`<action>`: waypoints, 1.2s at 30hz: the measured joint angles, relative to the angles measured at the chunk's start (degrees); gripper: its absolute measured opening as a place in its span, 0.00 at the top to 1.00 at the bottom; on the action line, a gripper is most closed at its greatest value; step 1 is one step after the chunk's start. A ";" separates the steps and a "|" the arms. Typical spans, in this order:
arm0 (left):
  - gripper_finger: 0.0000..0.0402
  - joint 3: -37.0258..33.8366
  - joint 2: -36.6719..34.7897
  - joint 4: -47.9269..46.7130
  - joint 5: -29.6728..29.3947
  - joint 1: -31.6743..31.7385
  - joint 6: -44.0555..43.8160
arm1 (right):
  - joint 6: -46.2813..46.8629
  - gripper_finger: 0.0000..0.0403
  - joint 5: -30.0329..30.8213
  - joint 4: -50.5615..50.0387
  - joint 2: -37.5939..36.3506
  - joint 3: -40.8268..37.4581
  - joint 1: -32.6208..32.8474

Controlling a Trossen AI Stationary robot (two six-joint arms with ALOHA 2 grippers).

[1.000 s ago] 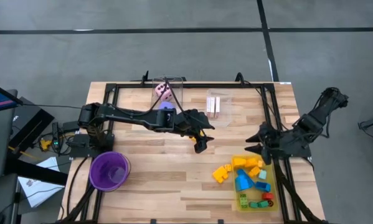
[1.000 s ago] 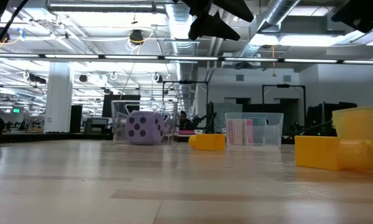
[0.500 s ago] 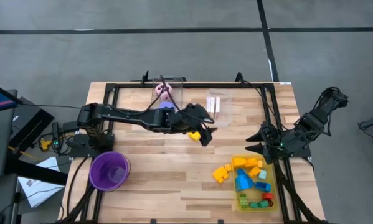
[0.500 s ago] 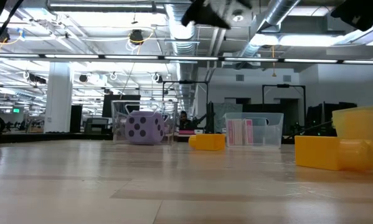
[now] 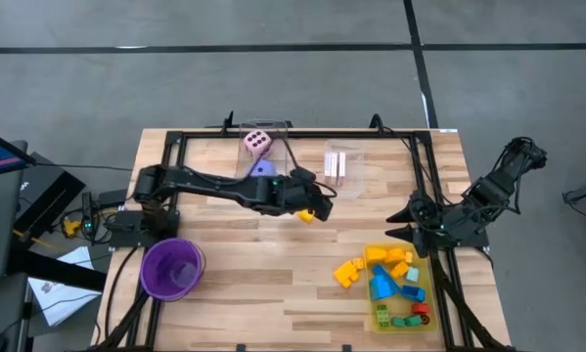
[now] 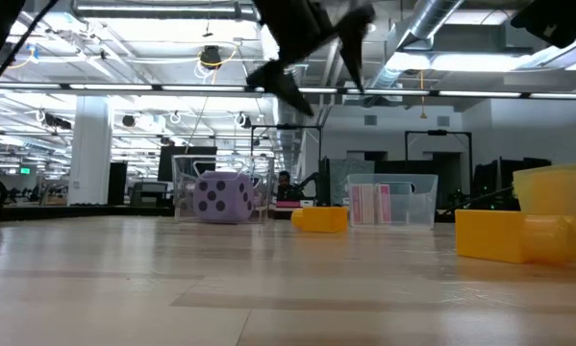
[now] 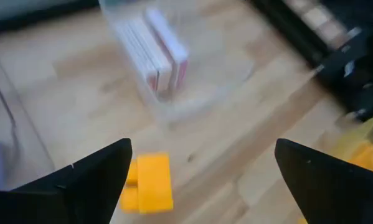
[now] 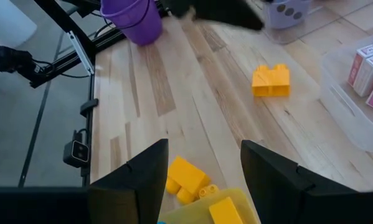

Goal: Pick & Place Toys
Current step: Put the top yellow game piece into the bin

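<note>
One yellow block (image 5: 308, 215) is lying alone on the table (image 5: 234, 284) near the card box (image 5: 341, 166), with the left gripper (image 5: 317, 202) hanging well above it, fingers spread wide and holding nothing. The block looks like hard, light moulded plastic with studs on top, so it is probably stiff and a little slick; pinching across its flat long sides should be surer than gripping over the studs. Several more blocks (image 5: 371, 264) are sitting in and beside the yellow tray (image 5: 380, 315), close to the right gripper (image 5: 402, 223). That gripper is waiting at the table's right edge, its fingers standing apart and empty. Two dice (image 5: 257, 143) are resting in the clear box at the far side.
</note>
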 joint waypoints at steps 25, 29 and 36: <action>0.03 -0.06 13.25 -4.13 5.32 0.81 -9.46 | 0.96 0.52 0.00 -0.41 0.07 0.00 0.00; 0.04 0.02 14.73 -3.51 6.13 0.81 -9.91 | 1.08 0.52 0.00 -0.44 0.07 0.00 0.00; 0.04 0.01 16.58 -3.58 6.36 1.21 -10.07 | 1.05 0.52 0.00 -0.44 0.09 0.00 0.00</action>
